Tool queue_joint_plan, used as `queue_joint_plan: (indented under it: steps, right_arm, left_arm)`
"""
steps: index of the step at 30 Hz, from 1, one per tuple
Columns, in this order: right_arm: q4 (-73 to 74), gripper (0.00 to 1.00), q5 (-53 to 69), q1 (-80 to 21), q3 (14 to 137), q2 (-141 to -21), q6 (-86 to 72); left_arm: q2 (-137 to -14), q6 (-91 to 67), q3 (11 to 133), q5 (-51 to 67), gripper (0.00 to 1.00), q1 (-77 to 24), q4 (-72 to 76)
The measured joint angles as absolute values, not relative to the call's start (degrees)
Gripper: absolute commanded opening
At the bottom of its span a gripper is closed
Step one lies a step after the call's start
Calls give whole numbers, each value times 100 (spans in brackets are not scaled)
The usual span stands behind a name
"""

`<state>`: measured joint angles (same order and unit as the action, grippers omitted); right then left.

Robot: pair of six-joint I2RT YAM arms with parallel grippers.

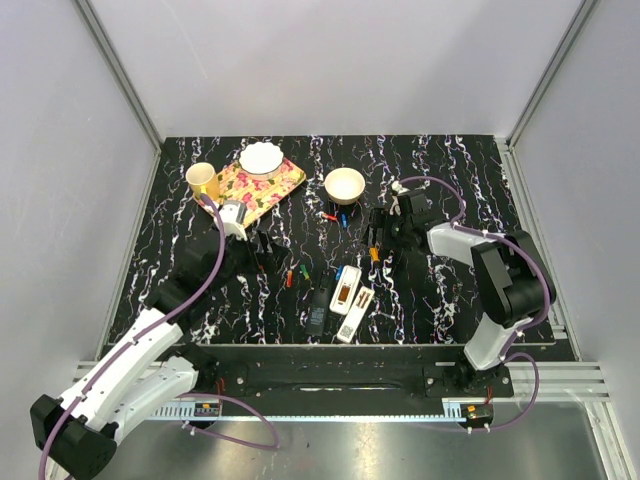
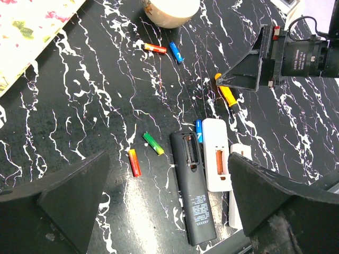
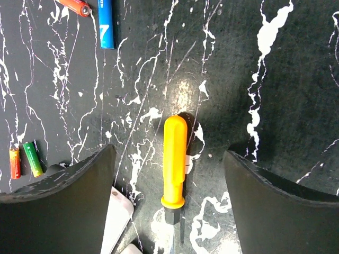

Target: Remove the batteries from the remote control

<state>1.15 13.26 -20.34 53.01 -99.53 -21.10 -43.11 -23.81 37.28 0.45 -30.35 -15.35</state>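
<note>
Jaws apart on both arms, the right pair straddles the orange screwdriver (image 3: 175, 159), likely for prying batteries (image 2: 219, 160) from the white remote (image 2: 214, 136)

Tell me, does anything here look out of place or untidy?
Yes. Scattered loose: a red-yellow battery and a green battery beside the black remote, a red battery and a blue battery near the bowl. That remote and the white remote lie with battery bays uncovered.
</note>
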Motion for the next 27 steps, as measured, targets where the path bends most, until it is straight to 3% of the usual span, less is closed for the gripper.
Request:
queue_joint_plan:
  steps: [4,9,15,27]
  right_arm:
    - [73,99,1376,-2034,5242,-9876,-2080]
    - [-176,100,1529,-2034,4696,-9194,-2071]
    - [-368,100,1470,-2034,3983,-7325,-2062]
    - [-91,100,239,-2034,2722,-3621,-1774]
  left_arm:
    - [-4313,-2403,3695,67,99,-3035,-1531]
    - [-4311,-2401,3695,97,99,-3035,-1485]
    - [-4226,-2399,3726,-196,99,-3037,-1592]
    - [-4217,-2751,4062,-1931,99,-3033,-2563]
